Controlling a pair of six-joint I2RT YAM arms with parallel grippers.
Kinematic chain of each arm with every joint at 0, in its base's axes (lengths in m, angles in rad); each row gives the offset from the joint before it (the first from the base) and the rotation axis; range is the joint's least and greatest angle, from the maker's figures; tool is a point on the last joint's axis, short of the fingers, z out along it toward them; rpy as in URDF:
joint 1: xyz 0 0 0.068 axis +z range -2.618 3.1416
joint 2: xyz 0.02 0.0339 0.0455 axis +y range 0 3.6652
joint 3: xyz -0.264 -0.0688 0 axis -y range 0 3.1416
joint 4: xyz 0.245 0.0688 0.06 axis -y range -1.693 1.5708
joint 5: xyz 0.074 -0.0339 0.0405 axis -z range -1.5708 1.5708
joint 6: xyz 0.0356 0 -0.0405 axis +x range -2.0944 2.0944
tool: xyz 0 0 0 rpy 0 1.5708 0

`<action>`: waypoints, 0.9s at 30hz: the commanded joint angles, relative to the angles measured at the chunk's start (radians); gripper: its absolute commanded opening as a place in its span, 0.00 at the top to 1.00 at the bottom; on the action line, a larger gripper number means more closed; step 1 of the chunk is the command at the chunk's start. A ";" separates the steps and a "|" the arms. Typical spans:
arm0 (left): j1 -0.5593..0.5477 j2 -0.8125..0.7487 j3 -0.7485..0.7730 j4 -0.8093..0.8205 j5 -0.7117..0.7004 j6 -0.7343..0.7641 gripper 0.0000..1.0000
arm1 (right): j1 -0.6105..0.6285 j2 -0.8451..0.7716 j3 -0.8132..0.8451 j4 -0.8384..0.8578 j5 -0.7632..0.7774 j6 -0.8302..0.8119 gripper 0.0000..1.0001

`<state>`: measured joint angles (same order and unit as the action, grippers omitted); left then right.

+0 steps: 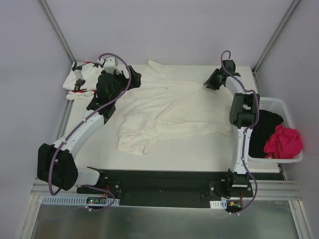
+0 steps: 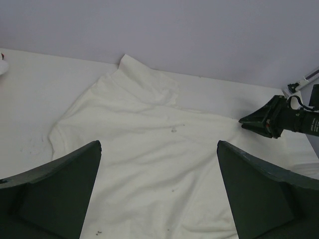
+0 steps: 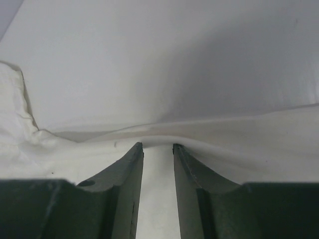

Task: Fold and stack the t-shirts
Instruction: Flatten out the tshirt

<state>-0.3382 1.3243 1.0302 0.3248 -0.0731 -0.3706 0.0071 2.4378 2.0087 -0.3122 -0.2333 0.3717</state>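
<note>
The cream-white t-shirt (image 1: 169,112) is lying spread and rumpled across the middle of the table (image 1: 199,154), its near-left corner doubled under. The star-print t-shirt (image 1: 82,78) is sitting folded at the far left corner.

The left gripper (image 2: 157,145) is hovering over the cream shirt's left side with its jaws standing wide apart, holding nothing. The right gripper (image 3: 158,147) is resting at the shirt's far right edge with its fingers (image 3: 130,164) only narrowly apart. A ridge of cloth is running across their tips, but I cannot tell whether it is pinched.

The risk, as I am judging it, is a one-sided pull. If the right side is lifting while the left is gripping nothing, the cloth is likely to drag and skew rather than fold – and the tucked corner is likely to get trapped inside the fold. A shallow pinch on the hem could also slip out.

Counting: two t-shirts on the table, two grippers, one white basket (image 1: 271,102) at the right, and two cloths in it – one black cloth (image 1: 264,127), one pink cloth (image 1: 284,142)
</note>
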 commanded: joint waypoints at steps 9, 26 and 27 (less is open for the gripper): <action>0.008 -0.033 0.027 0.037 -0.033 0.041 0.01 | -0.056 0.236 0.481 -0.108 0.034 0.028 0.65; 0.008 -0.056 -0.036 0.065 0.133 -0.008 0.01 | -0.067 -0.416 -0.278 0.162 -0.132 0.012 0.54; 0.008 -0.042 -0.044 0.075 0.134 -0.010 0.01 | -0.059 -0.449 -0.377 0.182 -0.136 0.013 0.54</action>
<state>-0.3382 1.2705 1.0088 0.3382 -0.0082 -0.3534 -0.0845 2.2612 1.8397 -0.2550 -0.3271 0.4061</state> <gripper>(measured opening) 0.992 0.456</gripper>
